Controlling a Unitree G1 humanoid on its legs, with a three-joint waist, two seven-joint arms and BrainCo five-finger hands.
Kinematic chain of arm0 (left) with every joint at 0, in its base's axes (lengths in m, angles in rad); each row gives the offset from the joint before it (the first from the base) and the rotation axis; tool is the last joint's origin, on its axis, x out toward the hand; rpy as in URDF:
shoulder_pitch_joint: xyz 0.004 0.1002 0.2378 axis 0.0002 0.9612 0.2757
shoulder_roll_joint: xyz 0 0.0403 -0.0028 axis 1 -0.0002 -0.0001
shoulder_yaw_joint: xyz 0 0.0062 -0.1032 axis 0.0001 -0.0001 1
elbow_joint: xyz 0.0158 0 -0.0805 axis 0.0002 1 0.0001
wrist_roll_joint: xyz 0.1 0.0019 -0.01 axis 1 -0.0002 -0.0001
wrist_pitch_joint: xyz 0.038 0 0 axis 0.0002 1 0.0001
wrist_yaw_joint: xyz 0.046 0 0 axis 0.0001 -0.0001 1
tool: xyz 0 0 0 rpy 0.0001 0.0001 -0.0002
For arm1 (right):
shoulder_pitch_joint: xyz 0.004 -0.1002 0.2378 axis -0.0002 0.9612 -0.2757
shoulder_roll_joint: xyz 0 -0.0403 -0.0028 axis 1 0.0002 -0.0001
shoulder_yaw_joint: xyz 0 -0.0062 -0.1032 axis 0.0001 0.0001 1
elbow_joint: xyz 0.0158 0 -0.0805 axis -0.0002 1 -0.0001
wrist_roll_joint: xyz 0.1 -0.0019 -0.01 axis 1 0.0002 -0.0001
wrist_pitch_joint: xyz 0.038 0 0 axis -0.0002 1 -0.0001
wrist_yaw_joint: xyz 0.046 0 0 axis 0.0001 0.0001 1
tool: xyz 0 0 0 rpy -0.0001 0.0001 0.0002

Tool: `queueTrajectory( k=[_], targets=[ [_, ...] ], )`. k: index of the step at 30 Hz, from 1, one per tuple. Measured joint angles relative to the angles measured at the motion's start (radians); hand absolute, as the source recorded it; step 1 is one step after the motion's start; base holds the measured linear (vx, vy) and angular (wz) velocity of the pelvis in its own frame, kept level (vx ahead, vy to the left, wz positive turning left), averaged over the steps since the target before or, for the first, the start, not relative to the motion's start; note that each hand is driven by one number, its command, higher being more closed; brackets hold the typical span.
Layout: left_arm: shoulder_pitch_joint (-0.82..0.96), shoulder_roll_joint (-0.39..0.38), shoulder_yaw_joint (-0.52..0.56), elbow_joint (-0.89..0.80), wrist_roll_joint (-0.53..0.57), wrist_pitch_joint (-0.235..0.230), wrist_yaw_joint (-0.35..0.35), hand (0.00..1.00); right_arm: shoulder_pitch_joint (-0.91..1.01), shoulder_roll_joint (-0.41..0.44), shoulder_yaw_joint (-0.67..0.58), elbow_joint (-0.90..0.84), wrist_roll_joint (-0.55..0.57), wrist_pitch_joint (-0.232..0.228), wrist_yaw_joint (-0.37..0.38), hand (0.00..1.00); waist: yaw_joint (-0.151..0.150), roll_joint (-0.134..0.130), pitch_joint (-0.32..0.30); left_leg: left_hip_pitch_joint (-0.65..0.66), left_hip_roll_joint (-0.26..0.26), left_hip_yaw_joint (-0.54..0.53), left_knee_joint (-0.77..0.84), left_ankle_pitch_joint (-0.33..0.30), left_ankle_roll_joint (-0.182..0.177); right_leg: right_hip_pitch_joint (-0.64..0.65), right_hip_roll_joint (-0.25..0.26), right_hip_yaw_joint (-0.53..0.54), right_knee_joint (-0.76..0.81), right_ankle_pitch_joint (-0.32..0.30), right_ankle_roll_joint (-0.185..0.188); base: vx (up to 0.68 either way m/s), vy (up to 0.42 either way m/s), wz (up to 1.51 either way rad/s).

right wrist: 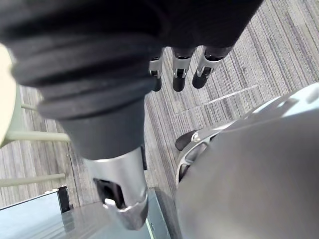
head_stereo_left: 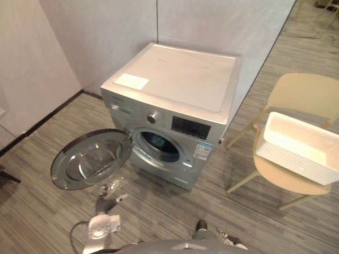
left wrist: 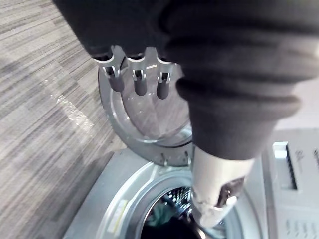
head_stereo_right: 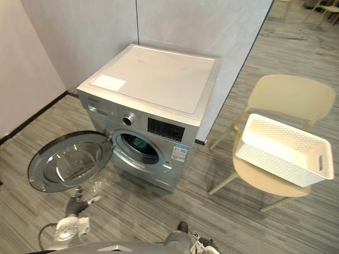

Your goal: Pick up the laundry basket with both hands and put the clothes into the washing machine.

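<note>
The white laundry basket (head_stereo_left: pixel 292 161) rests on the seat of a beige chair (head_stereo_left: pixel 310 92), to the right of the silver washing machine (head_stereo_left: pixel 180 79); I see nothing inside the basket. The machine's round door (head_stereo_left: pixel 90 159) is swung wide to the left, and the drum opening (head_stereo_left: pixel 159 144) is dark. In the left wrist view a bit of teal cloth (left wrist: pixel 159 215) lies in the drum. My left hand (left wrist: pixel 139 82) hangs low just in front of the door, fingers relaxed, holding nothing; it also appears in the head view (head_stereo_left: pixel 108 202). My right hand (right wrist: pixel 180 77) hangs over the floor, fingers relaxed and empty.
Grey partition walls stand behind the washer (head_stereo_right: pixel 148 74). The open door (head_stereo_right: pixel 66 161) juts out over the striped wood floor on the left. The chair's splayed legs (head_stereo_left: pixel 241 182) reach toward the washer's right side.
</note>
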Motion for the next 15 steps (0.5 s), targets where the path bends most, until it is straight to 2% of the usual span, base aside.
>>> queueTrajectory(
  k=[1, 2, 3, 6, 8, 9, 11, 15],
  targets=[
    [-0.001, -0.006, 0.016, -0.021, 0.0, -0.001, 0.005, 0.0, 0.0, 0.004, 0.0, -0.005, 0.0, -0.002, 0.001, 0.0, -0.001, 0.0, 0.008, 0.002, 0.011, -0.003, 0.004, -0.001, 0.002, -0.008, 0.005, 0.009, 0.049, -0.027, -0.021, -0.01, -0.05, 0.06],
    [0.0, -0.012, 0.035, -0.056, 0.0, -0.004, 0.018, 0.0, 0.019, 0.012, 0.003, -0.003, 0.0, 0.001, 0.002, 0.0, -0.004, -0.013, 0.005, 0.007, 0.038, -0.006, 0.009, -0.001, 0.001, -0.03, 0.033, 0.05, 0.209, -0.071, -0.031, 0.05, -0.127, 0.16],
    [-0.002, -0.019, 0.046, -0.09, -0.006, -0.007, 0.027, 0.0, 0.039, 0.022, 0.008, -0.003, -0.001, 0.001, 0.004, 0.0, 0.003, -0.028, 0.002, 0.007, 0.065, -0.008, 0.028, -0.011, -0.013, -0.029, 0.071, 0.081, 0.279, -0.117, -0.022, 0.06, -0.152, 0.09],
    [-0.01, -0.037, 0.058, -0.126, -0.021, -0.008, 0.045, 0.0, 0.051, 0.03, 0.02, -0.003, 0.0, -0.001, 0.006, 0.0, 0.009, -0.045, -0.005, -0.015, 0.102, -0.022, 0.067, -0.03, -0.036, -0.008, 0.125, 0.149, 0.237, -0.142, 0.0, 0.08, -0.161, 0.07],
    [-0.031, -0.064, 0.066, -0.145, -0.031, -0.012, 0.066, 0.0, 0.056, 0.034, 0.017, -0.001, 0.001, -0.001, 0.011, 0.0, 0.019, -0.059, -0.024, -0.055, 0.122, -0.031, 0.081, -0.019, -0.051, 0.042, 0.152, 0.136, 0.09, -0.176, 0.009, 0.12, -0.174, 0.11],
    [-0.036, -0.064, 0.066, -0.144, -0.038, -0.012, 0.072, 0.0, 0.049, 0.032, 0.017, -0.004, 0.0, -0.002, 0.01, 0.0, 0.02, -0.056, -0.026, -0.063, 0.13, -0.031, 0.09, -0.014, -0.05, 0.041, 0.161, 0.133, 0.082, -0.171, 0.003, 0.12, -0.147, -0.02],
    [-0.052, -0.069, 0.069, -0.141, -0.045, -0.012, 0.098, 0.0, 0.026, 0.025, 0.012, -0.004, 0.0, -0.005, 0.01, 0.0, 0.025, -0.035, -0.023, -0.074, 0.15, -0.03, 0.104, -0.013, -0.05, 0.039, 0.184, 0.137, 0.076, -0.17, -0.003, 0.1, -0.124, -0.03],
    [-0.074, -0.071, 0.064, -0.094, -0.078, -0.017, 0.111, 0.0, 0.005, 0.024, 0.002, -0.017, 0.001, -0.005, 0.008, 0.0, 0.037, -0.013, -0.03, -0.078, 0.152, -0.024, 0.117, -0.014, -0.048, 0.043, 0.19, 0.137, 0.08, -0.175, -0.009, 0.03, -0.038, 0.04]
  ],
)
